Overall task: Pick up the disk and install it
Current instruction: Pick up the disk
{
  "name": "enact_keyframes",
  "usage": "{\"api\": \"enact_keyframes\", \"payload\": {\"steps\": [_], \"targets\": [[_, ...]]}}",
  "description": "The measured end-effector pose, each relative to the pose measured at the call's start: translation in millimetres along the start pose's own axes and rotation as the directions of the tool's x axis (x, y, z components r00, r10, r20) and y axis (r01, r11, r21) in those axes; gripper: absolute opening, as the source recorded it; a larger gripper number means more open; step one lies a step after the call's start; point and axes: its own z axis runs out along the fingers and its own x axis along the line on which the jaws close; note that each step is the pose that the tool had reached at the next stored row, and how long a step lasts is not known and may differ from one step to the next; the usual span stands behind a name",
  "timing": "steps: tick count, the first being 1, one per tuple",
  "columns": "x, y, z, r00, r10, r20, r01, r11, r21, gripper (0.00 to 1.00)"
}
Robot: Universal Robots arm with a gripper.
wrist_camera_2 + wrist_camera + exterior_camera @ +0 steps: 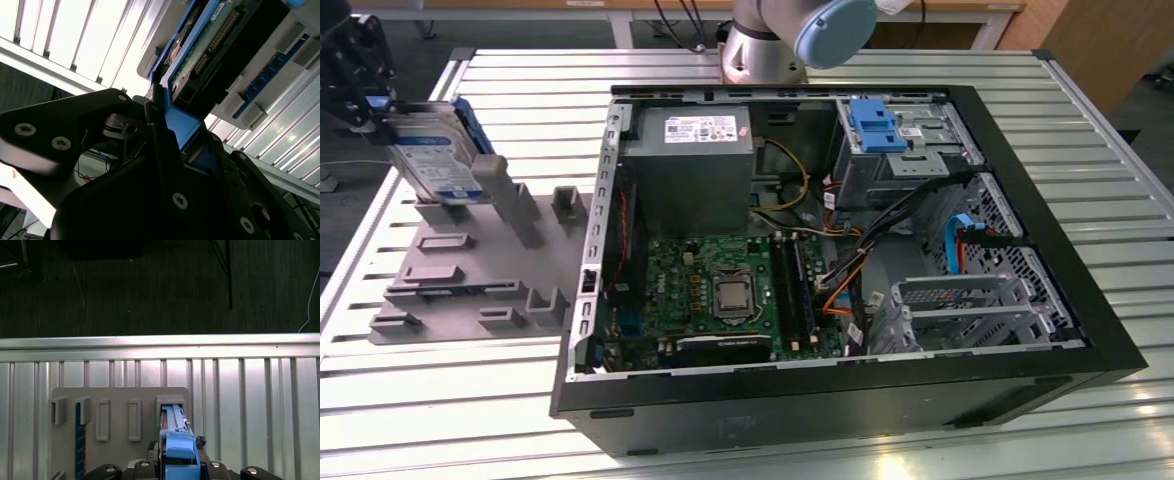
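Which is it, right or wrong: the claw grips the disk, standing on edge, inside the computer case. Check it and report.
Wrong in one respect. The claw does grip the disk, standing on edge, but not inside the computer case. It is at the grey holder block outside the case, on the exterior view's left. The exterior view shows this.

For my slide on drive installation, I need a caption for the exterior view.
Gripper clamped on the upright disk at the grey fixture, beside the open computer case.
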Motion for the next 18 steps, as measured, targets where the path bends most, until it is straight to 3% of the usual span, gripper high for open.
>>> {"api": "enact_keyframes", "payload": {"steps": [18], "targets": [[0.0, 0.1, -6.9, 1.0000, 0.000, 0.0001, 0.000, 1.0000, 0.0001, 0.36]]}}
